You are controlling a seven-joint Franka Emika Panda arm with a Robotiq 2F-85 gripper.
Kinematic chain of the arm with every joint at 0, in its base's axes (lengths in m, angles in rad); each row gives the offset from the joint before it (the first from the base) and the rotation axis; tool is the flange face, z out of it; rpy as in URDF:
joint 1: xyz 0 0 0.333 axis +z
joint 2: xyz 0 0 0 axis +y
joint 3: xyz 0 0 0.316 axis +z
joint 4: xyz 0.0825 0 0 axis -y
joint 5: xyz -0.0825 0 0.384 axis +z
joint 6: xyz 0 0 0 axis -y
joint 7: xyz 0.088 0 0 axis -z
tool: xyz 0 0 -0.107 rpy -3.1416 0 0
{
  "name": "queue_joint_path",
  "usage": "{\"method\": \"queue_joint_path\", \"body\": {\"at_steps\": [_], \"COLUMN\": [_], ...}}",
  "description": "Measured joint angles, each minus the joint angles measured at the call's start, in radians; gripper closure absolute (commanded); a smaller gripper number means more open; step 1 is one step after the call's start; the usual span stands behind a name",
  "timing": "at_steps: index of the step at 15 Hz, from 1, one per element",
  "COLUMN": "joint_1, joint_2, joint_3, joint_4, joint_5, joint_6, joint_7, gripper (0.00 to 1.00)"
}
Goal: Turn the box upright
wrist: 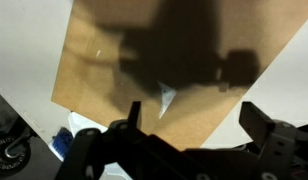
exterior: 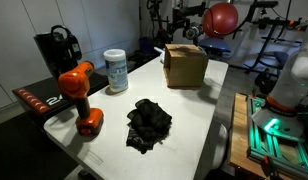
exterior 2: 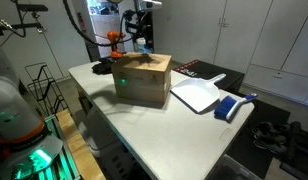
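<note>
1. One brown box (exterior: 184, 65) stands near the far end of the table (exterior: 206, 115), a closed cardboard face turned up; what is inside cannot be told.
2. One white tub (exterior: 116, 71) stands by the long edge opposite, well apart from the box. It is capped, so its contents are hidden.
3. An orange drill (exterior: 80, 97) stands at the near corner and a crumpled black cloth (exterior: 149, 123) lies mid-table. Bare table runs between the cloth and the box.
4. In an exterior view a white dustpan (exterior 2: 197, 96) lies just beside the box, with a blue brush (exterior 2: 232, 106) past it toward the table's end.
5. The wrist view looks straight down on the box's top face. The claw (wrist: 191, 110) hangs above it with its fingers (wrist: 131, 112) spread wide, gripping nothing, and its shadow falls on the cardboard.
</note>
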Motion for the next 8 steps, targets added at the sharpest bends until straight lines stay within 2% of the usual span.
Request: {"method": "queue_joint_path", "body": {"at_steps": [3, 8], "joint_1": [0.034, 0.075], "joint_2": [0.079, 0.178], "joint_3": [-0.007, -0.029], "joint_4": [0.082, 0.195], "joint_5": [-0.039, -0.044], "joint_6": [-0.074, -0.204], "joint_7": [0.052, 0.094], "gripper": [0.0, 0.0]}}
